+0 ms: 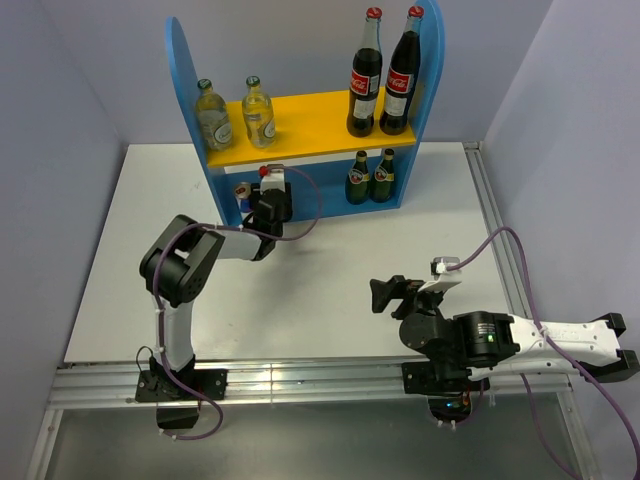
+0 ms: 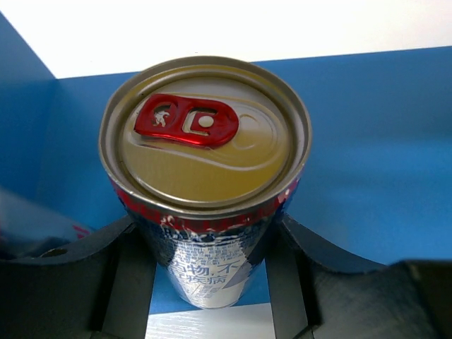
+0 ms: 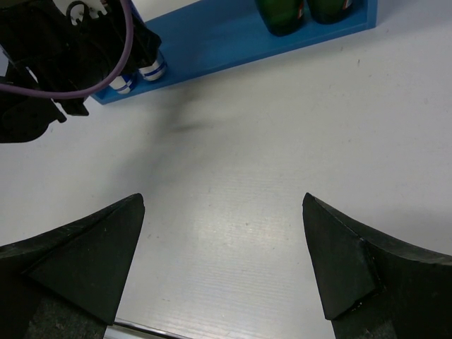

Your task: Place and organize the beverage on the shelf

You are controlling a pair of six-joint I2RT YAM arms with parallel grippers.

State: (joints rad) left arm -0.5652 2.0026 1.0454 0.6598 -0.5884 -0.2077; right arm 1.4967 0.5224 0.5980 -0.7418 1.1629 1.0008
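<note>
1. The left gripper [image 2: 208, 244] is clamped on a slim can [image 2: 205, 141] at the left end of the shelf's [image 1: 305, 108] lower level.
2. A second can [image 1: 241, 190] stands just beside it on the left, so a crooked release or retreat could topple either.
3. The right gripper [image 3: 222, 205] hangs wide and empty over the table [image 1: 400, 250], near right.

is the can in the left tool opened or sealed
Sealed: the red tab lies flat on the can lid; the mouth panel looks unbroken.

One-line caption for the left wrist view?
Left tool shut on a blue-silver can with a red pull tab, in the lower level of the blue shelf.
</note>
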